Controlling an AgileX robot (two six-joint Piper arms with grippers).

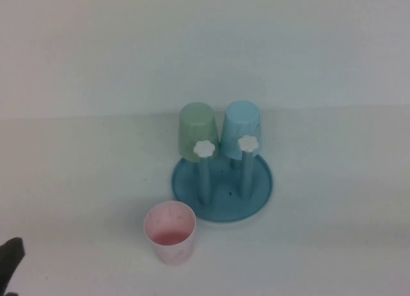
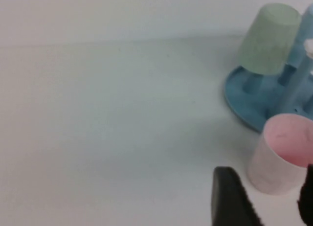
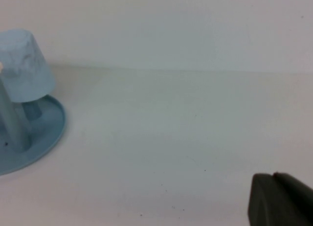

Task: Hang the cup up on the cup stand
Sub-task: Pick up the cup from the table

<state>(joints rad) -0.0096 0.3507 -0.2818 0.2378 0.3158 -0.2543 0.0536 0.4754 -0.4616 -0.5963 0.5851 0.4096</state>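
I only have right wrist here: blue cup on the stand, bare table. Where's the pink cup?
Observer: The pink cup stands upright on the table, mouth up, just off the cup stand rim on the robot's left-front side.
Operator: Anything else on the stand?
Observer: A green cup hangs upside down on the peg beside the blue cup; the two front pegs are bare.
Operator: Left arm?
Observer: Left gripper is open, well off to the left of the pink cup, not around it yet.
Operator: Right one?
Observer: Right gripper is shut, off to the stand's right, holding nothing.
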